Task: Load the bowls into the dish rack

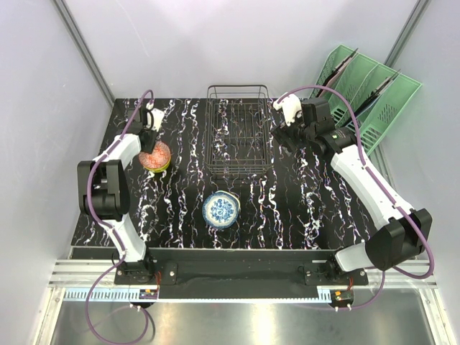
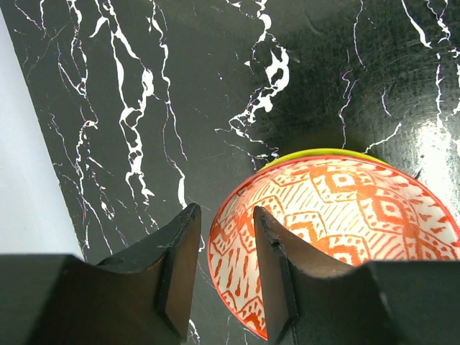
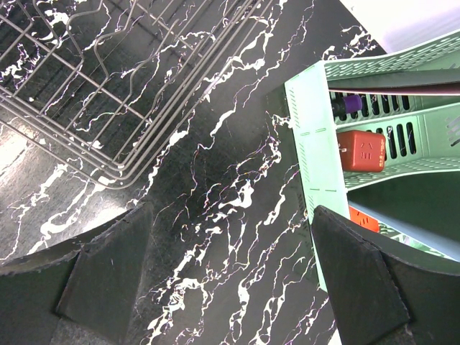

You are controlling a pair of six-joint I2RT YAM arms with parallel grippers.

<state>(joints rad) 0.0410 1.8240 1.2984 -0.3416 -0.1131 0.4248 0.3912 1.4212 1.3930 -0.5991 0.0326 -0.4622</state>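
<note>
Orange-patterned bowl (image 2: 345, 208), lime outside; L end effector (image 2: 224, 213) half-open astride rim; R end effector (image 3: 230, 212) wide.

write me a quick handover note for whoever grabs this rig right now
Left gripper: jaws straddle the rim of the orange-patterned bowl, one finger inside, apparently not clamped. The bowl sits on the table, left of the dish rack.
Right gripper: open, empty, hovering between the rack and the green organizer.
Blue floral bowl: on the table in front of the rack.
Done: nothing loaded.
Left to do: both bowls.
</note>
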